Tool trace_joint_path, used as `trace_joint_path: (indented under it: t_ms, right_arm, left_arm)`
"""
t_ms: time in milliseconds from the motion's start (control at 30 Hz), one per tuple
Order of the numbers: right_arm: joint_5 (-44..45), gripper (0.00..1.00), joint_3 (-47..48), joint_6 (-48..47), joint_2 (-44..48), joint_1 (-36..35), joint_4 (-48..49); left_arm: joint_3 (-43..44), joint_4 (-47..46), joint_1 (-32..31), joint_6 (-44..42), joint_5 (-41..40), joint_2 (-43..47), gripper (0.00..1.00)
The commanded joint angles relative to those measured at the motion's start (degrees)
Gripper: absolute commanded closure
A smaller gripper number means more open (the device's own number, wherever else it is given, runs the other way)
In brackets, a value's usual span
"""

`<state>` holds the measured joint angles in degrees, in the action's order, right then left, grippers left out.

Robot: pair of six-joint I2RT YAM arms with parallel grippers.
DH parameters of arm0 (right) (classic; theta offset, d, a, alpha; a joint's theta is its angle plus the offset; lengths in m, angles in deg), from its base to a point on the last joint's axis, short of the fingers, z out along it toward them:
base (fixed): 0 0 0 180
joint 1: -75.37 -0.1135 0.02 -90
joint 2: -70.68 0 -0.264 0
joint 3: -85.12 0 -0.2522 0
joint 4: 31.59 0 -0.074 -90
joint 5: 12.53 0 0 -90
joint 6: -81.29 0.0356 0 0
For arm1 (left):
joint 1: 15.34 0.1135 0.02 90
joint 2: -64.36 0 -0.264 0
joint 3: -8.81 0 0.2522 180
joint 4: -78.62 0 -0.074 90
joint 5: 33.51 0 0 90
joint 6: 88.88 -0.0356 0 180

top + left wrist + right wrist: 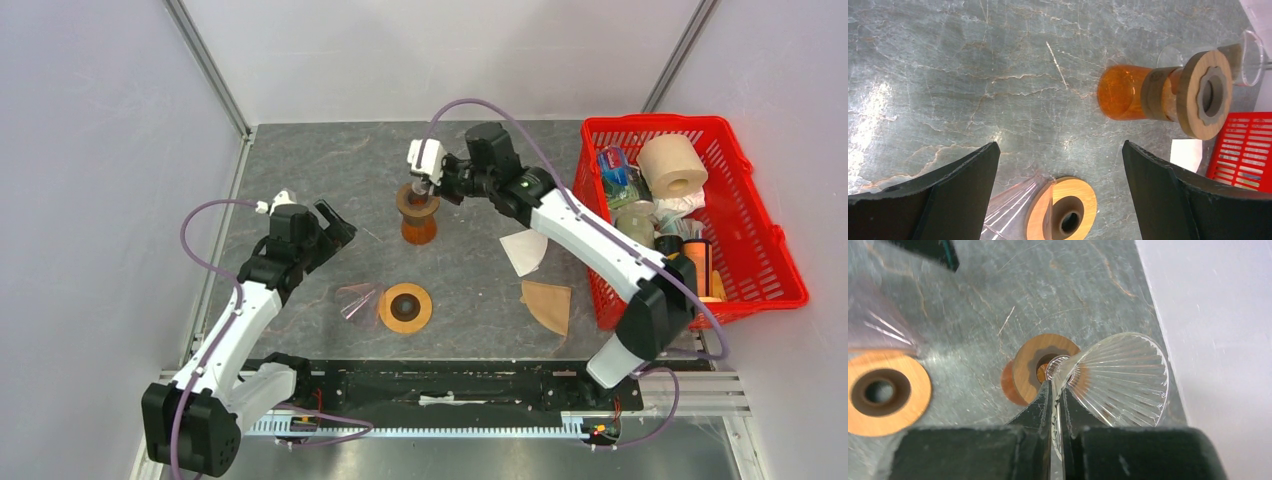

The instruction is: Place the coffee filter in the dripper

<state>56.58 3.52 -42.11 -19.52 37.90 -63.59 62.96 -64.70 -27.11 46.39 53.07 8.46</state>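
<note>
Currently the right gripper (pixel 1055 390) is clenched on the wall of the clear ribbed glass dripper cone (pixel 1120 380), above the amber glass carafe (pixel 419 228). The left gripper (pixel 1059 150) gapes over open tabletop. The white paper coffee filter (pixel 524 250) lies near the red plastic basket (pixel 655 120).

Table top (pixel 330 170): grey stone look with pale veins, smooth, soft sheen
Dripper cone (pixel 1120 377): clear glass, ribbed, glossy
Amber vessel (pixel 1120 92): translucent orange glass, shiny; its collar (pixel 1190 111): pale wood, matt, grey insert in middle
Second dripper ring (pixel 424 305): same light wood, smooth; its cone (pixel 355 300): clear, ribbed
White filter (pixel 524 250), brown filter (pixel 550 305): thin matt paper
Basket (pixel 660 121): red plastic lattice, glossy
Paper roll (pixel 672 167): soft, beige, matt
Left gripper (pixel 1059 146) fingers (pixel 963 185): black, matt, finely grainy
</note>
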Motion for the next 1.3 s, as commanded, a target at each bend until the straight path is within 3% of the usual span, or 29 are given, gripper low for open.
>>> trace_joint_path:
  t_ms: [0,267,767,900,1167,1267]
  right_arm:
    - [-5.5,1.00,6.7,-19.2,-5.6,-0.3,-6.3]
    - [-3.4,1.00,10.5,-29.0,-11.5,-2.2,-10.2]
    - [3.1,1.00,10.9,-34.2,-15.9,-3.1,-11.9]
    - [2.4,0.95,10.1,-35.6,-16.1,-3.2,-13.1]
    - [1.2,0.50,11.4,-31.2,-13.7,-3.4,-10.2]
    - [0.6,0.27,10.4,-28.7,-11.4,-3.4,-5.1]
  left_arm:
    - [4.0,-0.3,-0.3,-1.0,0.7,0.3,0.00]
    - [4.4,-0.9,-0.4,-0.8,1.8,0.2,0.00]
    - [5.5,-2.7,-0.4,-0.2,3.2,-2.0,0.00]
    - [6.3,-3.7,-0.4,0.0,3.9,-2.6,0.00]
    - [10.3,-4.9,-0.4,0.1,5.6,-4.6,0.00]
    - [11.8,-6.2,-0.4,0.3,6.8,-5.4,0.00]
